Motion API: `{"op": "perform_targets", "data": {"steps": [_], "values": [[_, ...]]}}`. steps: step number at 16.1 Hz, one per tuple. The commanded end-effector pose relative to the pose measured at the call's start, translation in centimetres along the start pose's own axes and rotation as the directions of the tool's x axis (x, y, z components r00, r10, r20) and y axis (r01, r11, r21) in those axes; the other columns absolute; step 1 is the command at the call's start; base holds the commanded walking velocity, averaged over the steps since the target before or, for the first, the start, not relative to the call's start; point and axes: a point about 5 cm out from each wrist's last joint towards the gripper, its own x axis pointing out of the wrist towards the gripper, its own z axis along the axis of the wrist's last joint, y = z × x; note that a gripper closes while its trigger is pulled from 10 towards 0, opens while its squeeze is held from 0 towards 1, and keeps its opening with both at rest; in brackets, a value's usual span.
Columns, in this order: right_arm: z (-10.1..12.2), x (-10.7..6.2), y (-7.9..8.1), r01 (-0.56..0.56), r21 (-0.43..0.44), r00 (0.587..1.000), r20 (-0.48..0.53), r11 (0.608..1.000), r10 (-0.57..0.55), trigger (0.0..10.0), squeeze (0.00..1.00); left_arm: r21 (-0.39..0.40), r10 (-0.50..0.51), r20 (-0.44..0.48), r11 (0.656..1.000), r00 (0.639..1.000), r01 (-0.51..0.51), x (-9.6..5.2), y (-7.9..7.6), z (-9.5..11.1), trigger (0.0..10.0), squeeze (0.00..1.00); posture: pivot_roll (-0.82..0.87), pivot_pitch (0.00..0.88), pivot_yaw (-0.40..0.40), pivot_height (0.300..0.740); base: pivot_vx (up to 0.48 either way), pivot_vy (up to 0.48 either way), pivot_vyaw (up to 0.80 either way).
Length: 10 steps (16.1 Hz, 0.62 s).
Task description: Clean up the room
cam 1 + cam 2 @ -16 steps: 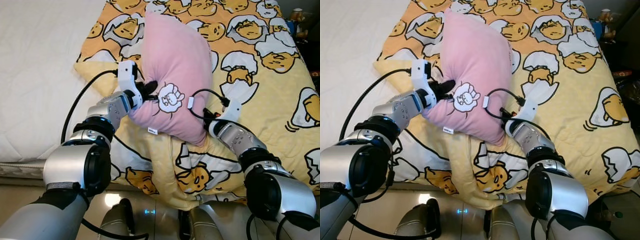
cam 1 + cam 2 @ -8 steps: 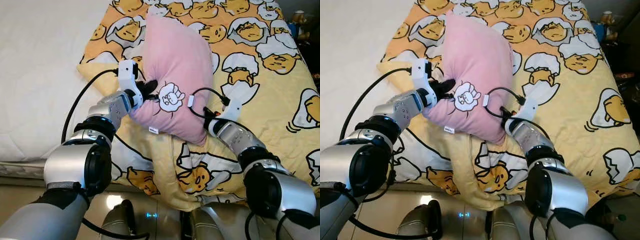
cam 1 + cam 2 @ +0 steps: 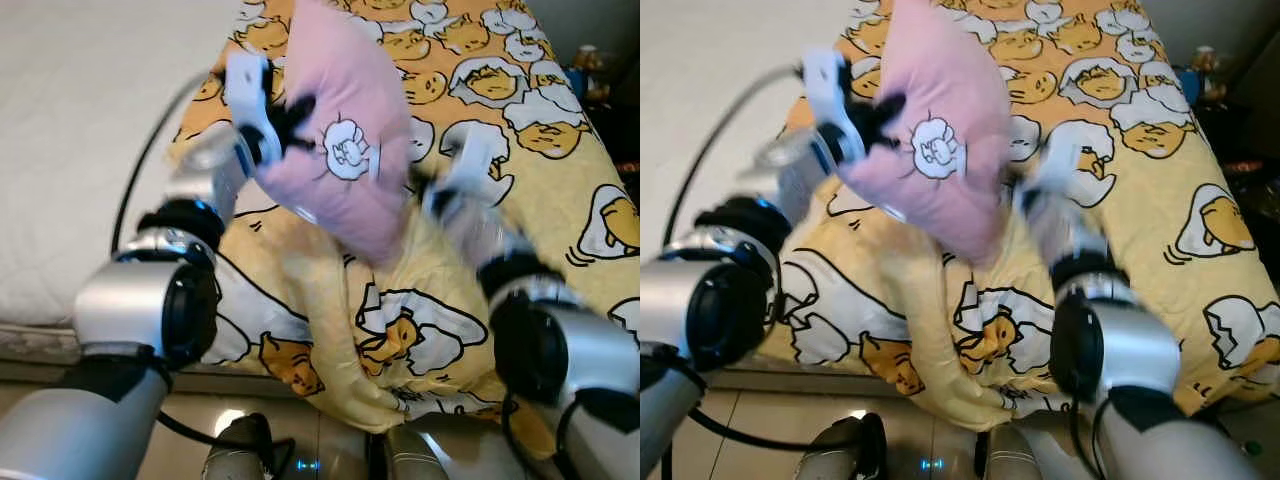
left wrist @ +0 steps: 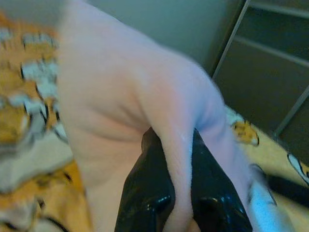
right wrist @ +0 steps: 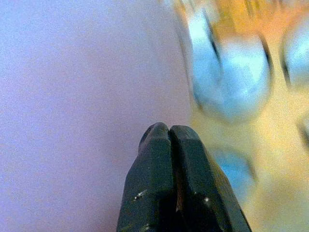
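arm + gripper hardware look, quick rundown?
Both arms are silver with black joint bands. The left gripper and right gripper each have two long, glossy black fingers. White wrist modules; a black cable loops along the left arm.

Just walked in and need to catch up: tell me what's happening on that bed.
The robot is lifting a pink pillow off a yellow egg-print blanket on the bed. Its left gripper is pinching a fold of the pillow's fabric between its fingers. The right gripper has its fingers closed together, resting against the pillow's other side rather than gripping it. The blanket is bunched up below the pillow, hanging over the bed's edge.
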Motion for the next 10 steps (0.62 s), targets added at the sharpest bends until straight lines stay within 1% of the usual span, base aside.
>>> {"op": "perform_targets", "data": {"steps": [1,2,3,4,5,6,7,8,9,10], "values": [[2.7,0.1,0.5,-0.01,-0.077,0.993,0.115,0.997,0.018,0.0,0.0,0.11,-0.042,0.135,0.994,0.99,0.027,0.2,0.0,4.4,0.0,0.0,-0.17,0.0,0.015,0.74,0.0,0.0,0.0],[4.2,-0.1,0.8,-0.007,-0.145,0.981,0.19,0.989,0.035,0.0,0.0,0.153,-0.06,0.186,0.988,0.981,0.031,0.0,0.1,5.9,0.0,0.0,-0.18,0.0,0.018,0.74,0.0,0.0,0.0],[5.6,-0.4,1.1,0.006,-0.213,0.96,0.276,0.977,0.054,0.0,0.0,0.212,-0.076,0.23,0.977,0.97,0.026,-0.3,0.2,7.1,0.0,0.0,-0.18,0.0,0.02,0.74,0.0,0.0,0.0],[6.5,-0.8,1.3,0.017,-0.273,0.937,0.339,0.962,0.079,0.0,0.0,0.261,-0.091,0.264,0.965,0.96,0.02,-0.6,0.2,7.8,0.0,0.0,-0.18,0.0,0.021,0.74,0.0,0.0,0.0],[6.7,-0.9,1.3,0.017,-0.285,0.932,0.351,0.958,0.088,0.0,0.0,0.272,-0.095,0.271,0.962,0.958,0.018,-0.7,0.2,8.0,0.0,0.0,-0.18,0.0,0.021,0.74,0.0,0.0,0.0],[6.8,-1.5,1.0,0.047,-0.313,0.906,0.412,0.949,0.092,0.0,0.0,0.313,-0.101,0.254,0.95,0.962,0.017,-1.1,0.5,7.3,0.0,0.0,-0.17,0.0,0.018,0.74,0.0,0.0,0.0],[6.8,-1.5,1.0,0.047,-0.313,0.906,0.412,0.949,0.092,0.0,0.0,0.313,-0.101,0.254,0.95,0.962,0.017,-1.1,0.5,7.3,0.0,0.0,-0.17,0.0,0.018,0.74,0.0,0.0,0.0],[6.1,-1.8,1.0,0.052,-0.344,0.904,0.415,0.937,0.103,0.0,0.0,0.328,-0.074,0.225,0.945,0.971,-0.004,-1.2,0.8,6.4,8.1,0.0,-0.17,0.0,0.019,0.74,0.0,0.0,0.0],[4.8,-2.0,0.7,0.074,-0.388,0.914,0.395,0.919,0.092,10.0,0.0,0.309,-0.044,0.234,0.951,0.971,-0.031,-1.3,1.0,5.6,10.0,0.0,-0.17,0.0,0.018,0.74,0.0,0.0,0.0],[4.2,-2.2,0.5,0.091,-0.398,0.919,0.387,0.913,0.078,10.0,0.0,0.288,-0.026,0.242,0.956,0.97,-0.046,-1.4,1.0,5.1,10.0,0.0,-0.18,0.0,0.019,0.74,0.0,0.0,0.0]]}}
